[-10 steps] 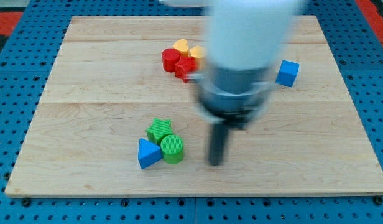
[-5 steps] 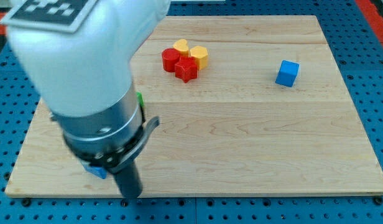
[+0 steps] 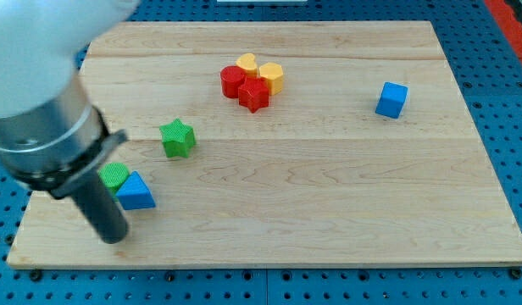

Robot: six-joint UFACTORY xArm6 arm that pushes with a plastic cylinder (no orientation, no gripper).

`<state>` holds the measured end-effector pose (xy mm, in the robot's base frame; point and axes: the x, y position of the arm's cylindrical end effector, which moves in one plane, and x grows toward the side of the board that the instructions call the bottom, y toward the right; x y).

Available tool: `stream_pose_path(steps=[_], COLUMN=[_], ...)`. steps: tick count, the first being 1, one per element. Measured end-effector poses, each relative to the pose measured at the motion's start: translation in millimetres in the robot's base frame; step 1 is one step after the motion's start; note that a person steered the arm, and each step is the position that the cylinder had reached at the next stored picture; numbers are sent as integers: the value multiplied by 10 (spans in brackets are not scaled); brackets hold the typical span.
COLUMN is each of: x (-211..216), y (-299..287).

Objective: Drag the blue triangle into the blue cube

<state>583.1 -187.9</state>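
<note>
The blue triangle [image 3: 136, 192] lies near the board's lower left, touching a green cylinder [image 3: 114, 176] on its left. The blue cube [image 3: 391, 99] sits far off at the view's upper right. My tip [image 3: 114, 238] rests on the board just below and left of the blue triangle, apart from it. The arm's body covers the view's upper left.
A green star [image 3: 177, 138] lies above and right of the triangle. A cluster of a red cylinder [image 3: 233, 81], red star [image 3: 253, 94], yellow heart [image 3: 247, 63] and yellow hexagon [image 3: 272, 77] sits at top centre. The wooden board [image 3: 329, 212] ends close below my tip.
My tip swept from the board's middle to the lower left. The blue triangle and green cylinder moved left; the green star now sits apart, up and to the right of them.
</note>
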Motion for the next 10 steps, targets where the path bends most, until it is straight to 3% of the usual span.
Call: stream_pose_path(steps=[1, 3, 5, 6, 7, 8, 9, 10], x=[-312, -991, -1121, -1485, -1721, -1713, -1457, -1146], y=[116, 1039, 631, 989, 1989, 2605, 1966, 2528])
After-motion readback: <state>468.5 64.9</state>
